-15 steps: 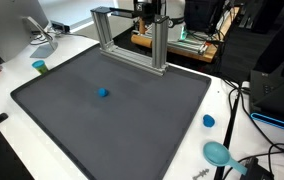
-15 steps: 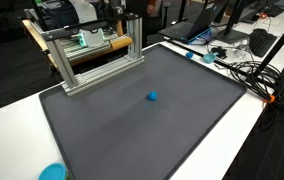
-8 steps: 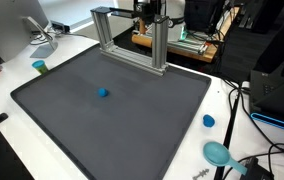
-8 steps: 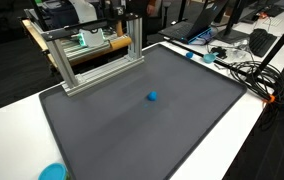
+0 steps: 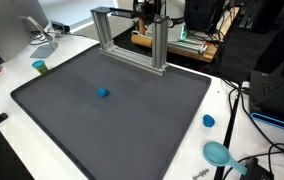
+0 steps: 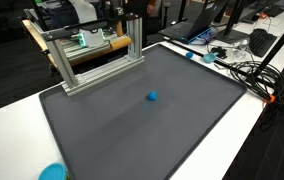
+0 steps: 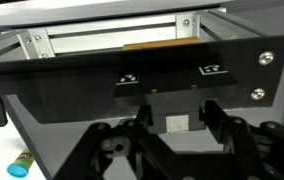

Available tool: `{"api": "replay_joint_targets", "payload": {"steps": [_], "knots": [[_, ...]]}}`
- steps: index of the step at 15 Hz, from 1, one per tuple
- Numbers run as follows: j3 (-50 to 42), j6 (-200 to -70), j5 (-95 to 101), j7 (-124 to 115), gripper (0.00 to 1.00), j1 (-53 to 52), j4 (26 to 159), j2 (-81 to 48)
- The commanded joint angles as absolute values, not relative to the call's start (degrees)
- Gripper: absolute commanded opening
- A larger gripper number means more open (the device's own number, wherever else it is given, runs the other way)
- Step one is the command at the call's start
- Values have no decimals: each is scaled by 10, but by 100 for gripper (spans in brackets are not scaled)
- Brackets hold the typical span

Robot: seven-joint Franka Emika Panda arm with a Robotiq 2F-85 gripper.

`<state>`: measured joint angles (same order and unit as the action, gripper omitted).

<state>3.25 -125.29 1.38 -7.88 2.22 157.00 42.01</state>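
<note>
My gripper (image 7: pixel 176 118) hangs at the top of an aluminium frame (image 5: pixel 132 40) that stands at the back edge of the mat. In both exterior views it is only a dark shape above the frame's top bar (image 5: pixel 147 10) (image 6: pixel 122 10). In the wrist view its two black fingers (image 7: pixel 142 118) stand on either side of a dark block (image 7: pixel 177 108) with a pale square label. The block sticks out below a black panel (image 7: pixel 132 85). The fingers are partly open and do not grip the block.
A small blue object (image 5: pixel 103 92) (image 6: pixel 153 97) lies on the dark mat (image 5: pixel 112 125). Round the mat are a green cup (image 5: pixel 40 66), a blue cap (image 5: pixel 209 121), a teal scoop (image 5: pixel 217 152) and cables (image 6: pixel 244 68). A monitor stand (image 5: pixel 40 35) is nearby.
</note>
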Motion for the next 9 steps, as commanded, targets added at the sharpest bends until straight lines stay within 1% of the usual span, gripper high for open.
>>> {"api": "replay_joint_targets", "payload": {"steps": [1, 2, 4, 6, 7, 8, 9], "knots": [[57, -1254, 34, -106, 53, 30, 1585, 414], [61, -1254, 38, -109, 63, 30, 1586, 415], [71, -1240, 49, -115, 69, 32, 1570, 399], [78, -1235, 63, -115, 71, 31, 1572, 391], [78, -1233, 66, -112, 78, 30, 1572, 386], [77, -1232, 69, -107, 70, 27, 1572, 381], [74, -1234, 72, -101, 59, 24, 1572, 377]]}}
